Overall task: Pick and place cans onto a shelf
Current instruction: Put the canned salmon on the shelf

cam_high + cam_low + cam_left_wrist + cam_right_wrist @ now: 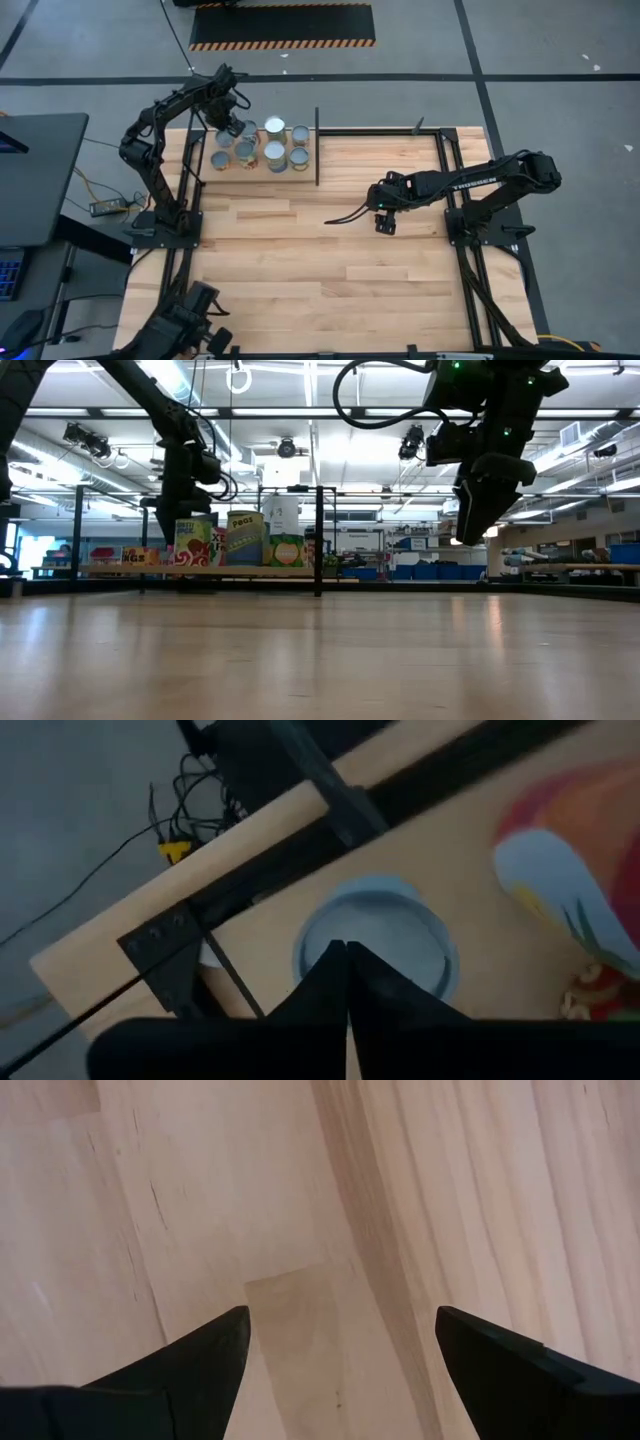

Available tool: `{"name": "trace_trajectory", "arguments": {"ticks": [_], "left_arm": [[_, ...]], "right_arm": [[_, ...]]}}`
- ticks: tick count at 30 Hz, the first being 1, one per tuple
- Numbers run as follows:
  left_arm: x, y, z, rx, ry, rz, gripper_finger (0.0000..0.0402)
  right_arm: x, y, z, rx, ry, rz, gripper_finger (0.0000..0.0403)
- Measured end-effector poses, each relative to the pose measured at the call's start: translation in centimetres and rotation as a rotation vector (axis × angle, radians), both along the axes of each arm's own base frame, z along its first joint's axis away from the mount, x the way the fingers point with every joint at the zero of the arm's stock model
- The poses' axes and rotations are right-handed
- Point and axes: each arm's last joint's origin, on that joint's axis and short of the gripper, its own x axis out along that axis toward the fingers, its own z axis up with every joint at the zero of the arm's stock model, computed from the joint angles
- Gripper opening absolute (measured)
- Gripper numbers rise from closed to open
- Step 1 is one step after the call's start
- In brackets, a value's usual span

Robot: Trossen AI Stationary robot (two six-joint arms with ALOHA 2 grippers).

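Several cans with silver tops stand upright in a cluster on the shelf, a pale wood panel with black posts at the table's far left. My left gripper is shut and points down over the cluster's far left part. In the left wrist view its joined fingertips show above one can's round top, with nothing between them. A can with a colourful label stands beside it. My right gripper hangs open over bare tabletop at the middle right, clear of the wood.
A tall black post stands at the shelf's right end. Black frame rods run along the table's right side. Bare planks fill the middle and near part. A monitor stands off the table's left.
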Motion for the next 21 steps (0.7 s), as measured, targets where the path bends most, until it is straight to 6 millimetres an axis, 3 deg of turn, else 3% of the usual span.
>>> {"name": "trace_trajectory", "arguments": {"ticks": [8, 21], "left_arm": [[1.3, -0.4, 0.1, -0.040, 0.053, -0.343, 0.0003], [1.0, -0.2, -0.1, -0.069, 0.056, -0.337, 0.0001]], "right_arm": [[0.0, 0.0, 0.0, -0.001, 0.002, 0.002, 0.0327], [0.0, 0.0, 0.0, 0.013, 0.001, 0.003, 0.0327]]}}
